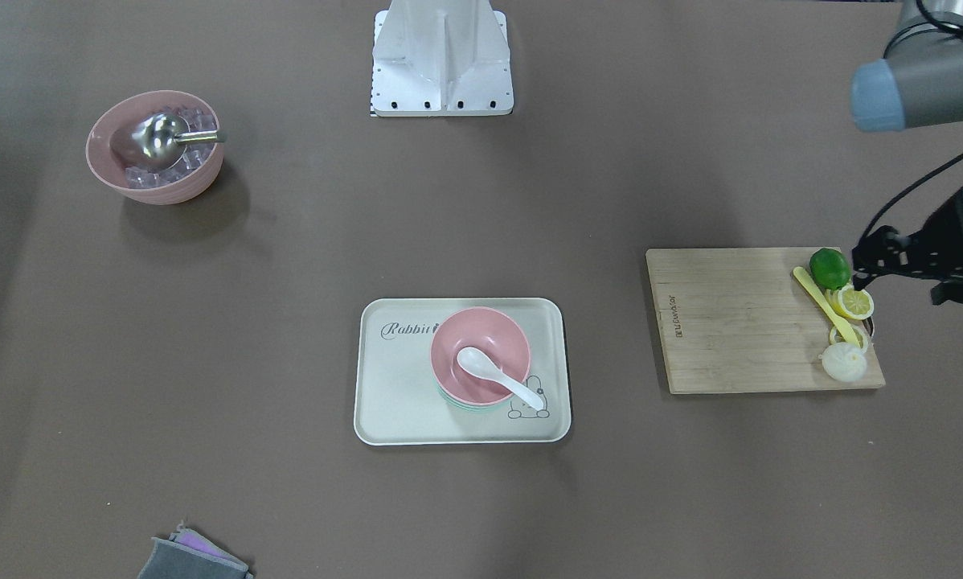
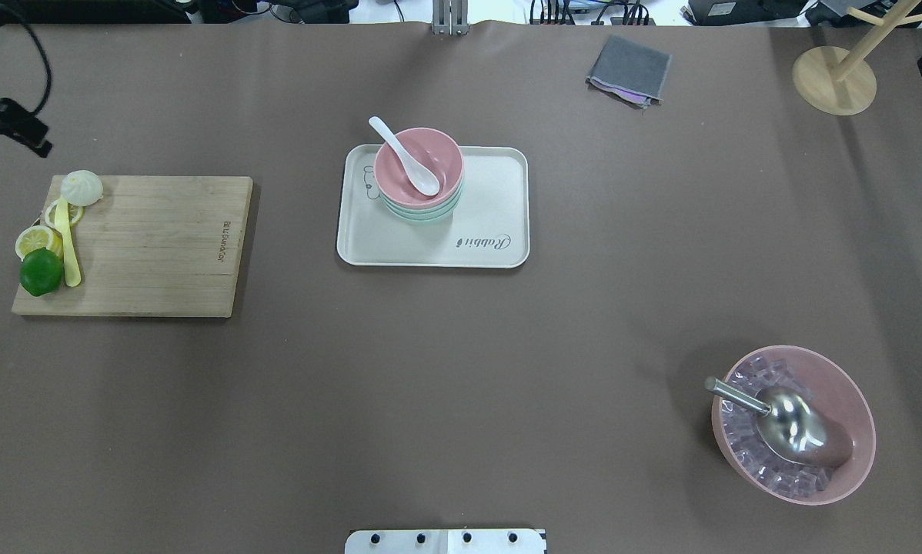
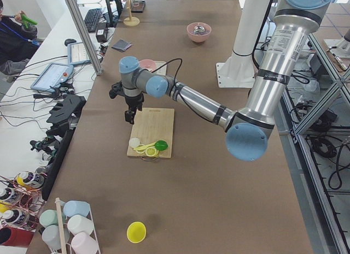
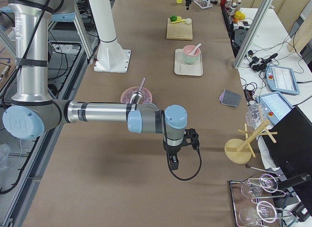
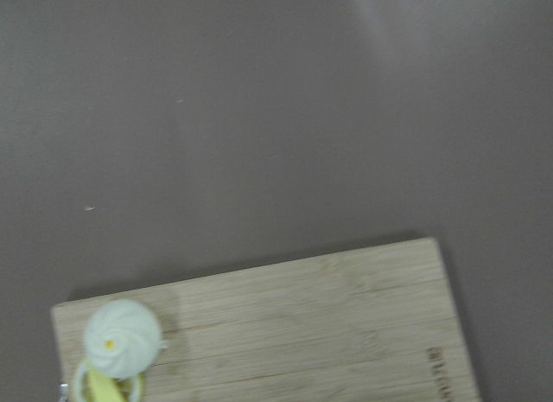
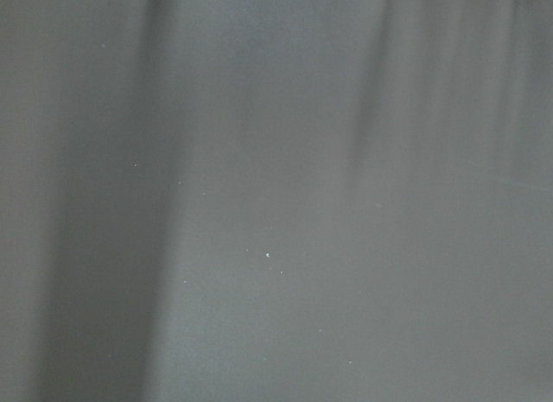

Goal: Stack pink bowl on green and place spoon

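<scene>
The pink bowl sits nested on the green bowl on the white tray at the table's middle. The white spoon lies in the pink bowl with its handle over the rim. They also show in the overhead view: the pink bowl, the green bowl and the spoon. My left gripper hovers by the lime at the cutting board's end, far from the tray; I cannot tell whether it is open. My right gripper hangs over bare table, and I cannot tell its state.
A wooden cutting board holds a lime, lemon slices, a yellow utensil and a white bun. A second pink bowl holds ice cubes and a metal scoop. A grey cloth and a wooden stand sit at the far edge.
</scene>
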